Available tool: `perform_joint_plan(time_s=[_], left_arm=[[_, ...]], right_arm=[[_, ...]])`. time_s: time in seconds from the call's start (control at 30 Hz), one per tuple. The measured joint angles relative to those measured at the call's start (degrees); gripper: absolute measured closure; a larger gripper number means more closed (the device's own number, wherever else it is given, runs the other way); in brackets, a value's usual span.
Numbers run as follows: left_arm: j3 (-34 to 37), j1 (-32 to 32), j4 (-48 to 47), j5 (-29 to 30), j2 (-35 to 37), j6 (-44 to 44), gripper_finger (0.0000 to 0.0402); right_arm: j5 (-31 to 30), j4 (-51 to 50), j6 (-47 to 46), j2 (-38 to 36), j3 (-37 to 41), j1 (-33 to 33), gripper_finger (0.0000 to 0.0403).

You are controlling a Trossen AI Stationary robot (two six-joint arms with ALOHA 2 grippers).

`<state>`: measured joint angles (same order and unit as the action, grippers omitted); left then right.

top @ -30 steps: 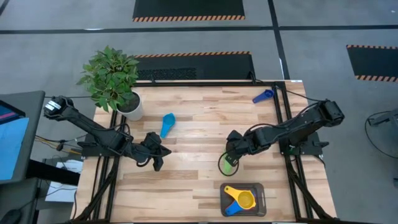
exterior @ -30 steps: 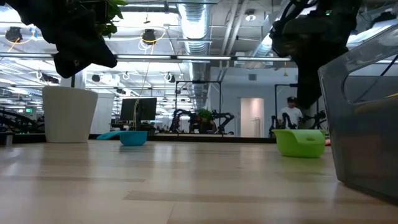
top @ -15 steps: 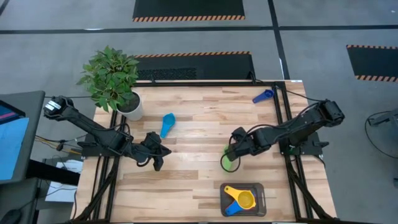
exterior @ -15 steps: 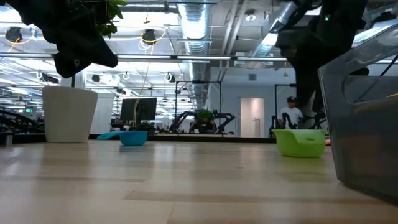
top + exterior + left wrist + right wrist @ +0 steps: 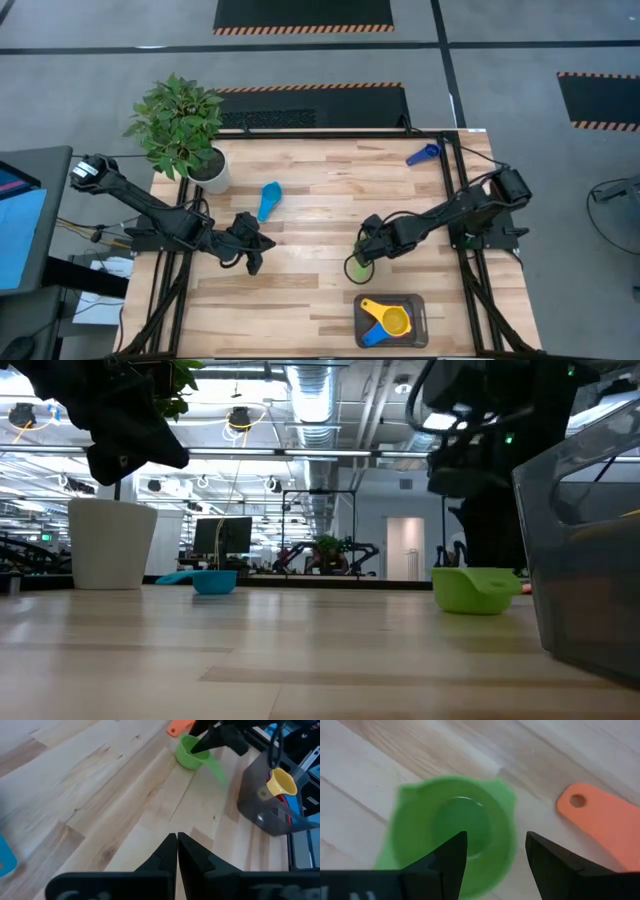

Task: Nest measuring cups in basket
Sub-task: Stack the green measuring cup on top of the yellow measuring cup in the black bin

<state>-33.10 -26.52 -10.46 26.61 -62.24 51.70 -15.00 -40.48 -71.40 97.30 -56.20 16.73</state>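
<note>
Right gripper [image 5: 495, 855] fingers spread over green cup [image 5: 452, 832]; light, stiff, slick plastic, so pinch rim wall. Left gripper [image 5: 177, 851] fingers pressed together, parked table's left.

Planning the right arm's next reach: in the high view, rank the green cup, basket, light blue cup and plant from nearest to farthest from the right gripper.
1. Green cup, under the open right gripper.
2. Basket, at the near edge.
3. Light blue cup, mid-table.
4. Plant, far left corner.

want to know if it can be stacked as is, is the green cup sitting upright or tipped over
Upright. The green measuring cup shows its open mouth and empty bottom from above, and in the low view it sits level on the table.
</note>
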Motion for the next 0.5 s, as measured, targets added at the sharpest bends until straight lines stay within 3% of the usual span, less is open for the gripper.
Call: perform_joint_plan(time_s=[0.3,0.5], left_arm=[[0.0,0.0,0.0,-0.4,0.0,0.1,0.0401],[0.0,0.0,0.0,-0.4,0.0,0.1,0.0401]], right_arm=[[1.8,0.7,-3.9,2.1,0.0,-0.3,0.0193],[1.9,-1.1,1.1,1.1,-2.9,-0.8,0.0206]])
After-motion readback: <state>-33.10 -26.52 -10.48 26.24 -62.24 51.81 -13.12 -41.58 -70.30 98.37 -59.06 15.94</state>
